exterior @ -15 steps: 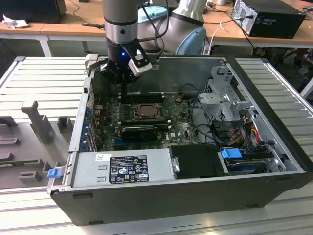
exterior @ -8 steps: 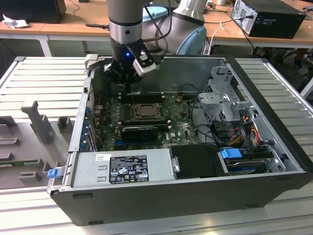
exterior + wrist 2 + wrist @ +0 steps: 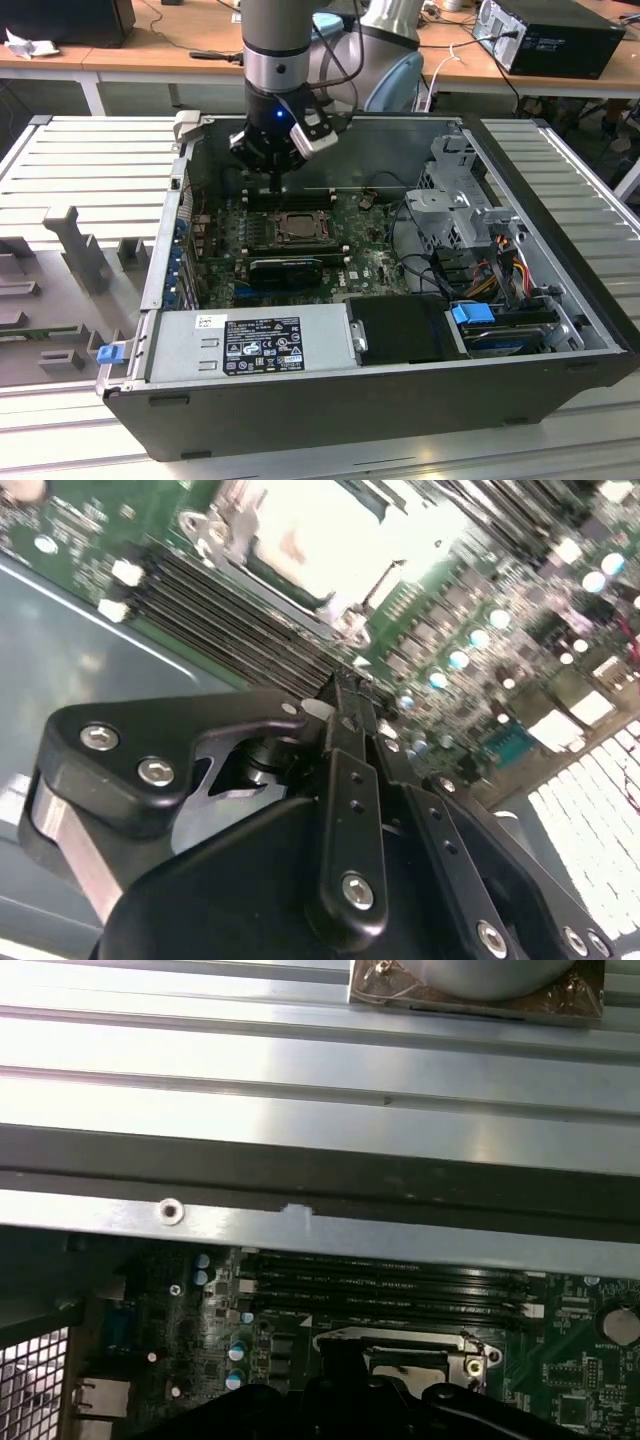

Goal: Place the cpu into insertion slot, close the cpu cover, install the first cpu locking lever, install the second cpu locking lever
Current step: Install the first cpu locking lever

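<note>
The cpu (image 3: 297,228) lies flat in the insertion slot (image 3: 270,240) on the green board, in the middle of the open computer case. In the second wrist view the cpu's pale top (image 3: 320,540) shows through the window of the silvery cpu cover (image 3: 225,525), which lies down over it. My gripper (image 3: 275,186) hangs just behind the slot, over the memory slots (image 3: 230,610). Its fingers (image 3: 345,780) are pressed together with nothing seen between them. In the first wrist view the cover's edge (image 3: 400,1338) sits just past the black gripper body.
A long black graphics card (image 3: 285,270) lies in front of the slot. The case walls (image 3: 170,240) ring the board, with a power supply (image 3: 250,340) at the front and a drive cage (image 3: 460,200) and cables at the exterior view's right. A ribbed metal table (image 3: 90,160) surrounds the case.
</note>
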Robot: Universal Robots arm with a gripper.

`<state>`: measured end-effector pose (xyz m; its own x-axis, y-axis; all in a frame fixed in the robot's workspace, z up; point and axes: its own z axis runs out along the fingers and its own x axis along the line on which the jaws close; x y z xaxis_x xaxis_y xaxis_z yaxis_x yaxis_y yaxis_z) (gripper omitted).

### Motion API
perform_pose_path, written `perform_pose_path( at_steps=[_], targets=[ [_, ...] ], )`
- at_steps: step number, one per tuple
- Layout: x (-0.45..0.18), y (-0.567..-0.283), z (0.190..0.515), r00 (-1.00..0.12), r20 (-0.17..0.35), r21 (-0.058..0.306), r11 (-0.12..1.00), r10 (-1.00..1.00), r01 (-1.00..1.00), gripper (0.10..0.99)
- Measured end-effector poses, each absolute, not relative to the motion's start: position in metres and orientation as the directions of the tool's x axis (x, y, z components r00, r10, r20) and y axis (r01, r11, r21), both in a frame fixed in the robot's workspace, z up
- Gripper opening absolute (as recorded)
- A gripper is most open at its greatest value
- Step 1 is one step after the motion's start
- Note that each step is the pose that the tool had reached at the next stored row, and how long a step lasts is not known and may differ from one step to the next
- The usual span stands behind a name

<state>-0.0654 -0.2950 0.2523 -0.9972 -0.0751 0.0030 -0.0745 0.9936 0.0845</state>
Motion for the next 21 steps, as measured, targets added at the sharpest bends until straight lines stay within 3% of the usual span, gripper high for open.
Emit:
perform_pose_path(
  at_steps=[4, 8, 21],
  targets=[
    [-0.05, -0.295, 0.25, -0.997, 0.005, 0.086, 0.993, -0.075, -0.075, 0.106],
    [-0.047, -0.295, 0.248, -0.997, 0.001, 0.143, 0.987, -0.076, -0.075, 0.106],
    [-0.044, -0.295, 0.238, -0.997, 0.001, 0.144, 0.987, -0.076, -0.075, 0.106]
  ],
)
